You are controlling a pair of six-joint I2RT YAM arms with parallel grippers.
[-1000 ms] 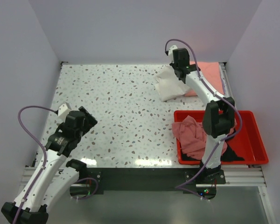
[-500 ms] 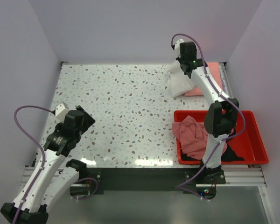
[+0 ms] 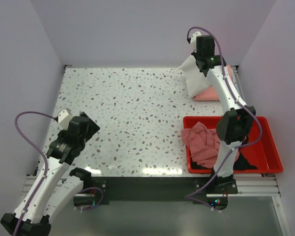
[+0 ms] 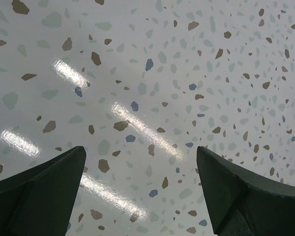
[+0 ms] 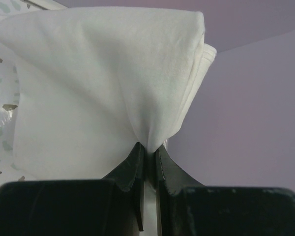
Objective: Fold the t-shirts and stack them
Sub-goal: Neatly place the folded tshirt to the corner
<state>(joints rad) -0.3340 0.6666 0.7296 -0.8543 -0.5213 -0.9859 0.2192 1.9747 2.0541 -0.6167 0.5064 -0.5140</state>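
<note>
T-shirts gather on the right side of the counter (image 3: 132,113). The biggest heap is a crumpled dusty-pink shirt (image 3: 201,142), spilling over the left wall of a red bin (image 3: 271,143) at the near right corner. A black shirt (image 3: 246,162) lies beside it inside the bin. A salmon-pink shirt (image 3: 212,92) lies folded flat at the far right corner. A folded white shirt (image 3: 194,78) hangs over that shirt's left edge. Whether its lower edge touches anything below, I cannot tell.

The right arm (image 3: 231,98) reaches to the far right corner, and the right jaws are pinched almost closed on a bunched fold of the white shirt. The wrist view shows the cloth fanning out above the pinch. The left arm (image 3: 71,140) hovers over the near left part of the counter with the left jaws spread wide and nothing between them.

The grip is the main risk. It takes only a narrow gather of cloth, so the layers could slide apart and the fold could open as the shirt swings. A release from this height could land the shirt skewed, partly off the salmon-pink one, or draped past the far edge against the wall. Dragging the hanging edge across the lower shirt could rumple that one too.

Plain lilac walls (image 3: 137,29) close in the far, left and right sides of the counter. The counter is a smooth, glossy, pale speckled slab with streaks of light on it, so cloth probably slides easily.
</note>
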